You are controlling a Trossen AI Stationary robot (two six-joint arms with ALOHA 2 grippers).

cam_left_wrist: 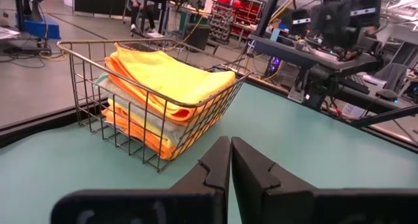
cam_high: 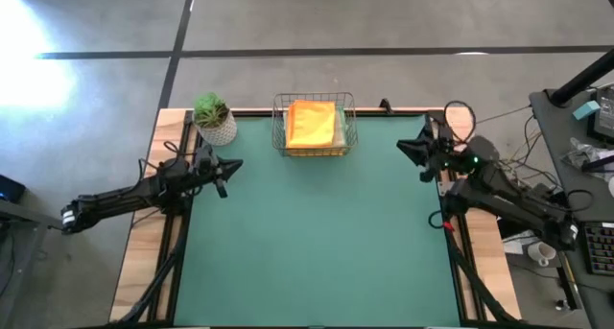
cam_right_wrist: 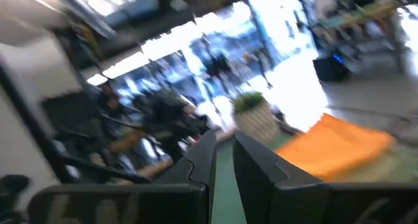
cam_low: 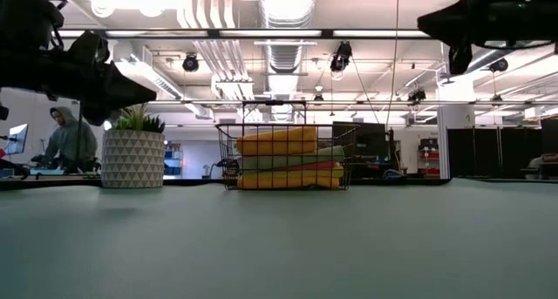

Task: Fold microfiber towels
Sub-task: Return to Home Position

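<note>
My left fingers (cam_left_wrist: pixel 230 140) are pressed flat together, holding nothing, and hang above the left side of the green-topped bench (cam_high: pixel 307 243), pointing toward its middle. My right fingers (cam_right_wrist: pixel 224 136) hang over the right side, well apart from the left ones; they stand a narrow slot apart and are empty too. In the low view both arms show as dark shapes high above the bench surface.

The folded microfiber towels (cam_high: pixel 312 123) lie stacked inside the rectangular wire mesh basket (cam_high: pixel 278 128), which stands at the middle of the bench's far edge. The top orange towel (cam_left_wrist: pixel 170 77) rises a little above the basket's rim. From the side, a pale sage green towel (cam_low: pixel 292 159) lies under it, then a thin pink layer (cam_low: pixel 288 168), then another orange one (cam_low: pixel 288 179) at the bottom.

Just beside the basket, toward my left arm, stands a small leafy green plant in a white patterned pot (cam_high: pixel 215 118). Beyond the bench a person in a hooded top (cam_low: pixel 70 138) sits at a desk.
</note>
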